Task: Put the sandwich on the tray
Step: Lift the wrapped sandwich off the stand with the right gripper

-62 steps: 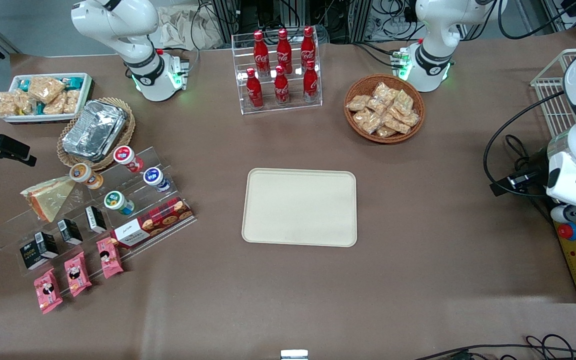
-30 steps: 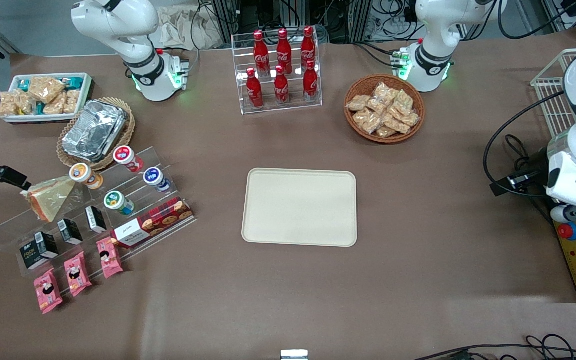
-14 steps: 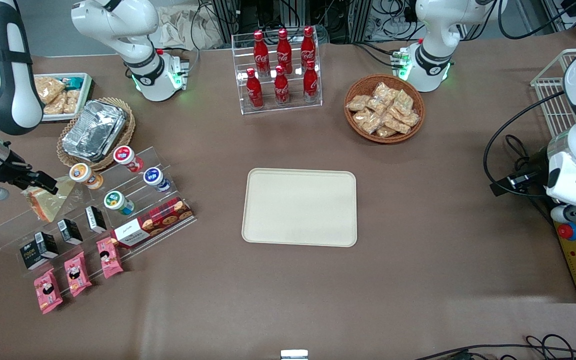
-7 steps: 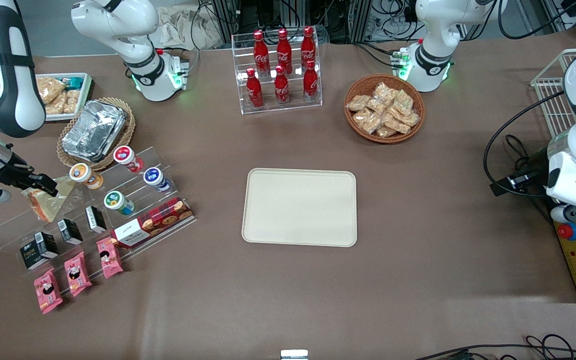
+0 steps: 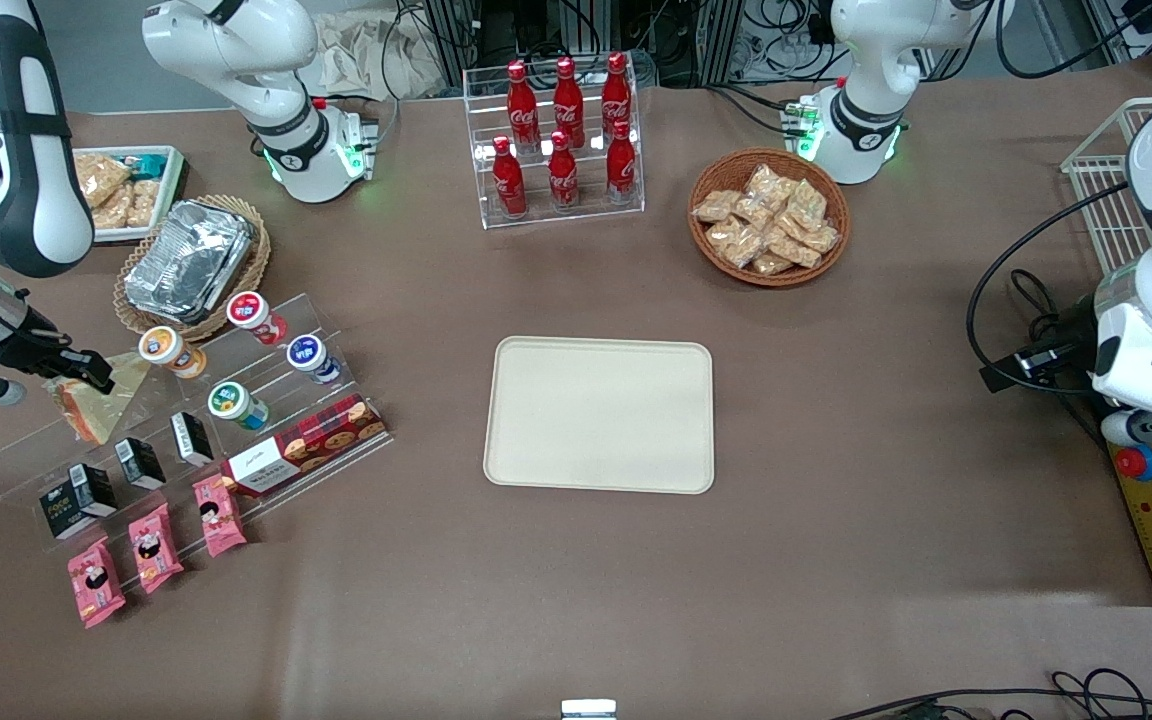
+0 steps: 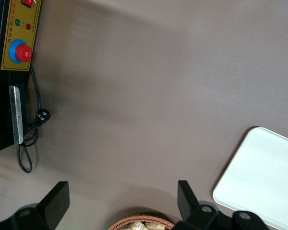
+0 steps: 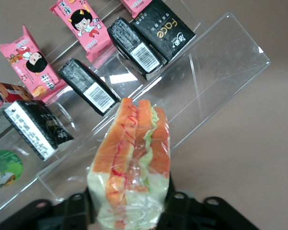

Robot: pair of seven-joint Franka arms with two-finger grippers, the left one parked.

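The sandwich (image 5: 94, 408), a plastic-wrapped wedge with orange and green filling, lies on the upper step of a clear acrylic stand (image 5: 266, 385) at the working arm's end of the table. My gripper (image 5: 76, 368) is down at the wedge's wide end. In the right wrist view the sandwich (image 7: 134, 158) fills the space between the black fingers (image 7: 84, 201), which are still closing on it. The cream tray (image 5: 598, 414) lies bare at the table's middle, and its corner shows in the left wrist view (image 6: 264, 177).
The stand also holds yogurt cups (image 5: 236, 405), black boxes (image 5: 141, 462) and a cookie box (image 5: 306, 445). Pink packets (image 5: 151, 548) lie nearer the camera. Foil containers (image 5: 186, 260), a white snack bin (image 5: 121, 190), a cola rack (image 5: 561, 140) and a snack basket (image 5: 768, 217) stand farther back.
My arm swung in from the working arm's end of the table and came down. The gripper reached the sandwich's wide end and is now closing on it; the sandwich has barely shifted.
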